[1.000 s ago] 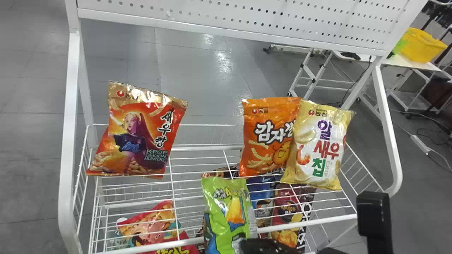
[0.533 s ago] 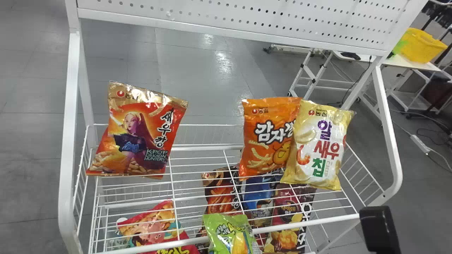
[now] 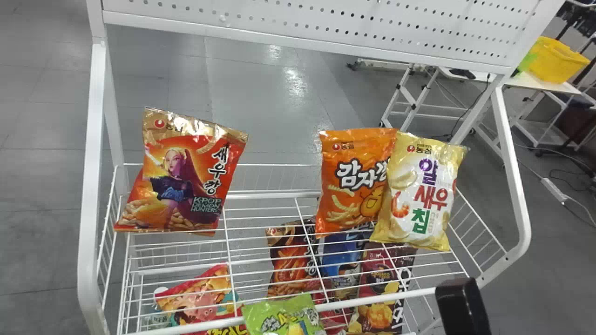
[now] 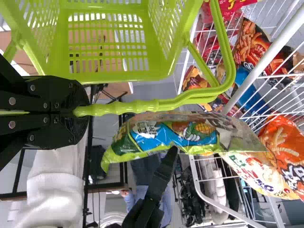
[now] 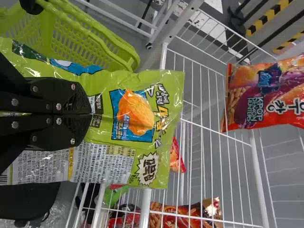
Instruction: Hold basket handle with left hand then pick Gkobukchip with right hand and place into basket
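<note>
Lab-like room: snack rack (image 3: 91, 163), white worktable (image 3: 526, 81), power strip (image 3: 554, 190) on floor (image 3: 260, 88).

Head view: we lose part of the Gkobukchip (image 3: 284, 316) and right arm (image 3: 461, 304) past the bottom edge. Yellow snack bag (image 3: 419, 195) hides the orange bag's (image 3: 349, 181) right side. Wire shelf (image 3: 260, 235) partly covers the lower bags (image 3: 291, 270). Left wrist view: top edge crops our basket (image 4: 123, 77). Right wrist view: Gkobukchip's fine print too small for us.

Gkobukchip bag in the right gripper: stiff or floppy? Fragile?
The Gkobukchip bag is probably floppy, its film glossy and wrinkled. Likely light too: a bulging snack pouch. The snack pictured suggests contents the right gripper might crush.
</note>
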Controlling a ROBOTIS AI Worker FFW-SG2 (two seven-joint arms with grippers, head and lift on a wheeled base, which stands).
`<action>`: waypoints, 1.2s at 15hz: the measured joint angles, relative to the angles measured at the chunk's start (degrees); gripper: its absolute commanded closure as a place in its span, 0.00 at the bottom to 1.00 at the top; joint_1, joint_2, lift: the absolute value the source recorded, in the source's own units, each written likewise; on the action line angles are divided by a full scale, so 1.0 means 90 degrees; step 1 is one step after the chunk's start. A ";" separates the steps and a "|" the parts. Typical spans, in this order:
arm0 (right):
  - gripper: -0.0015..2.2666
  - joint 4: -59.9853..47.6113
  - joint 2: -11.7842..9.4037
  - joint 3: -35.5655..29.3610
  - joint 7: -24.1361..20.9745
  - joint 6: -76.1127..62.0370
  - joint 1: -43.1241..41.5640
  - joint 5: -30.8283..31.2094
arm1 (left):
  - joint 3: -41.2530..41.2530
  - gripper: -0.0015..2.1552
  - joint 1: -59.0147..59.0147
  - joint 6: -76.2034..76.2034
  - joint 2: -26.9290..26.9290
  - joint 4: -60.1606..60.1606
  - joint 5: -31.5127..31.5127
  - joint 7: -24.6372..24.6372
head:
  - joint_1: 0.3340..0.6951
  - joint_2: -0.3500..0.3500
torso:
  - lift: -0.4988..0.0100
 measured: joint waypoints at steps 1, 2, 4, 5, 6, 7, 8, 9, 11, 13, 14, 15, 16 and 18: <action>0.99 0.0078 -0.0052 0.0277 -0.0029 0.0000 0.0046 0.0151 | -0.0002 0.80 -0.0011 0.0000 0.0000 0.0003 0.0000 0.0000 | 1.00 0.00 | 0.92; 0.99 0.0171 -0.0106 0.0582 -0.0063 0.0000 0.0078 0.0313 | -0.0006 0.80 -0.0018 0.0000 0.0000 0.0006 0.0000 0.0000 | 1.00 0.00 | 0.92; 0.99 0.0446 -0.0242 0.1431 -0.0253 0.0000 0.0114 0.0789 | -0.0010 0.80 -0.0024 0.0000 0.0000 0.0008 0.0000 -0.0003 | 1.00 0.00 | 0.92; 0.99 0.0619 -0.0320 0.1879 -0.0368 0.0000 0.0116 0.1034 | -0.0010 0.80 -0.0025 0.0000 0.0000 0.0009 0.0000 -0.0012 | 1.00 0.00 | 0.92; 0.99 0.0783 -0.0376 0.2231 -0.0420 0.0000 0.0114 0.1227 | -0.0010 0.80 -0.0025 0.0000 0.0000 0.0012 0.0000 -0.0020 | 1.00 0.00 | 0.92; 0.99 0.0989 -0.0417 0.2582 -0.0438 0.0000 0.0099 0.1413 | -0.0010 0.80 -0.0025 0.0000 0.0000 0.0016 0.0000 -0.0029 | 1.00 0.00 | 0.92; 0.99 0.1181 -0.0437 0.2832 -0.0438 0.0000 0.0069 0.1519 | -0.0010 0.80 -0.0025 0.0000 0.0000 0.0017 0.0000 -0.0035 | 1.00 0.00 | 0.92; 0.99 0.1420 -0.0446 0.3089 -0.0437 0.0000 0.0004 0.1620 | -0.0010 0.80 -0.0025 0.0000 0.0000 0.0017 0.0000 -0.0041 | 1.00 0.00 | 0.92; 0.99 0.1945 -0.0438 0.3554 -0.0454 0.0000 -0.0227 0.1828 | -0.0009 0.80 -0.0025 0.0000 0.0000 0.0016 0.0000 -0.0059 | 1.00 0.00 | 0.92; 0.99 0.2504 -0.0419 0.3948 -0.0473 -0.0022 -0.0432 0.2104 | 0.0002 0.80 -0.0025 0.0000 0.0000 0.0017 0.0006 -0.0072 | 1.00 0.00 | 0.92; 0.99 0.2822 -0.0415 0.4131 -0.0473 -0.0242 -0.0511 0.2260 | 0.0012 0.80 -0.0026 0.0000 0.0000 0.0017 0.0014 -0.0076 | 1.00 0.00 | 0.92; 0.95 0.3097 -0.0411 0.4247 -0.0467 -0.0582 -0.0586 0.2340 | 0.0017 0.80 -0.0031 0.0000 0.0000 0.0017 0.0017 -0.0079 | 1.00 0.00 | 0.92; 0.74 0.3382 -0.0395 0.4334 -0.0464 -0.0966 -0.0681 0.2382 | 0.0019 0.80 -0.0040 0.0000 0.0000 0.0017 0.0019 -0.0079 | 1.00 0.00 | 0.92; 0.00 0.3601 -0.0369 0.4391 -0.0471 -0.1311 -0.0757 0.2411 | 0.0032 0.80 -0.0062 0.0000 0.0000 0.0026 0.0020 -0.0079 | 1.00 0.00 | 0.92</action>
